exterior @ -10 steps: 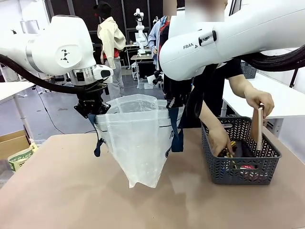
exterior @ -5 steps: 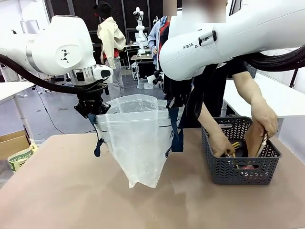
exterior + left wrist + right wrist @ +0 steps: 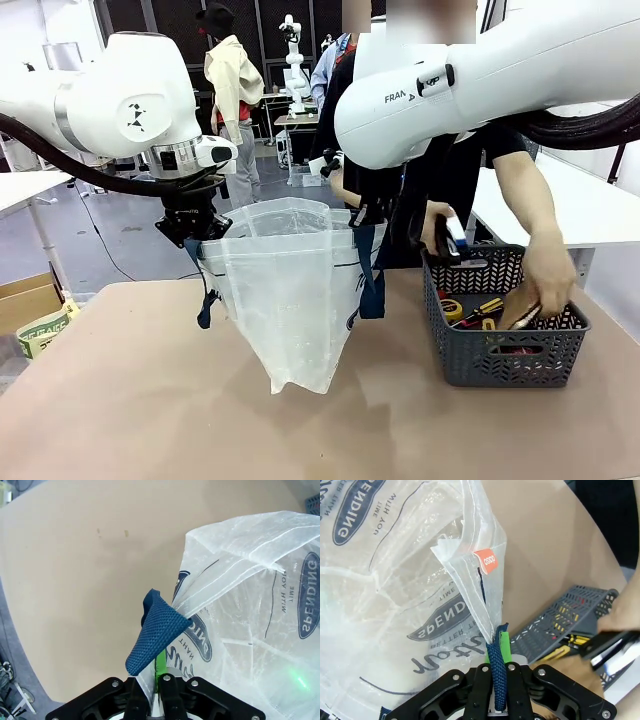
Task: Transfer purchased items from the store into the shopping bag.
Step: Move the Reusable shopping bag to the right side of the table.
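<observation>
The left arm's fingers (image 3: 134,700) are closed on the rim of the one shopping bag (image 3: 290,300) beside a navy strap handle (image 3: 155,635), and the right arm's fingers (image 3: 481,690) are closed on the opposite rim with the second navy handle (image 3: 496,665) pinched between them. So there are two pairs of fingers and two handles, and the bag hangs open-mouthed between them at the middle of the counter (image 3: 150,410). Its pointed bottom is down near the surface, though contact cannot be told. One store (image 3: 505,362), a dark grey mesh basket, stands on the counter to the right of the bag, apart from it. A person at the far side has two hands in play. One hand (image 3: 437,228) is raised above the basket's left end holding a small white and blue item (image 3: 455,235). The other hand (image 3: 550,280) reaches down into the basket's right end onto a tan object (image 3: 518,312). A yellow and black tool (image 3: 482,310) lies inside the basket. The front view gives the whole layout; the left wrist view adds the navy oval logos with white lettering on the bag's wall. The right wrist view adds an orange tag (image 3: 489,560) on the bag's side seam and a corner of the basket.
</observation>
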Tool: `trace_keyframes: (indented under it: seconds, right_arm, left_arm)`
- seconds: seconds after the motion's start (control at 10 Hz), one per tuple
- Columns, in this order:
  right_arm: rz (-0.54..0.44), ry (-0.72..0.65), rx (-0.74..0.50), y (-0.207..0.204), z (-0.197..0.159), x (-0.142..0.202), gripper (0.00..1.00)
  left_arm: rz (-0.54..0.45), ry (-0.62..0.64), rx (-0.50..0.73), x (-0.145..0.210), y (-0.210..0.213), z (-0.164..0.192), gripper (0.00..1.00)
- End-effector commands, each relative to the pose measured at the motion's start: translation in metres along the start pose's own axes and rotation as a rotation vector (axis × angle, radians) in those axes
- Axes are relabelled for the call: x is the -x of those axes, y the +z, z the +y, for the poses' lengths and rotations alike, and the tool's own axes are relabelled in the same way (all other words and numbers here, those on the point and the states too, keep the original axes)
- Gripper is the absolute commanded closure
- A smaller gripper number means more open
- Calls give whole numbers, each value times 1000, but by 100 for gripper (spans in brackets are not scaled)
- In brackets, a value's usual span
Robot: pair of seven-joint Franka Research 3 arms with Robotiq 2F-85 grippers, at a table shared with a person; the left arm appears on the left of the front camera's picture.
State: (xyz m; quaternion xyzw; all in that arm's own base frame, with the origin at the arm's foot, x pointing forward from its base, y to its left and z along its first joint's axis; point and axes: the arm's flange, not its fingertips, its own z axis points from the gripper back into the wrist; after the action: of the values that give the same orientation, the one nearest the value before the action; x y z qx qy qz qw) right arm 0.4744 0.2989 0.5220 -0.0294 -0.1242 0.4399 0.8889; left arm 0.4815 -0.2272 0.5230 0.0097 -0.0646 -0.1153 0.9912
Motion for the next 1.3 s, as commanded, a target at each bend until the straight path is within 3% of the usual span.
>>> trace_keyframes:
  seconds: [0.0,0.6,1.2]
  right_arm:
    - [11,-8,-2,2,-2,1,100]
    - [-3,16,-2,-1,-1,1,100]
    - [26,9,10,-1,-3,7,100]
  left_arm:
    - [3,2,-12,2,3,3,100]
    - [0,0,0,0,0,0,100]
    - [-13,-152,-5,-9,-12,-16,100]
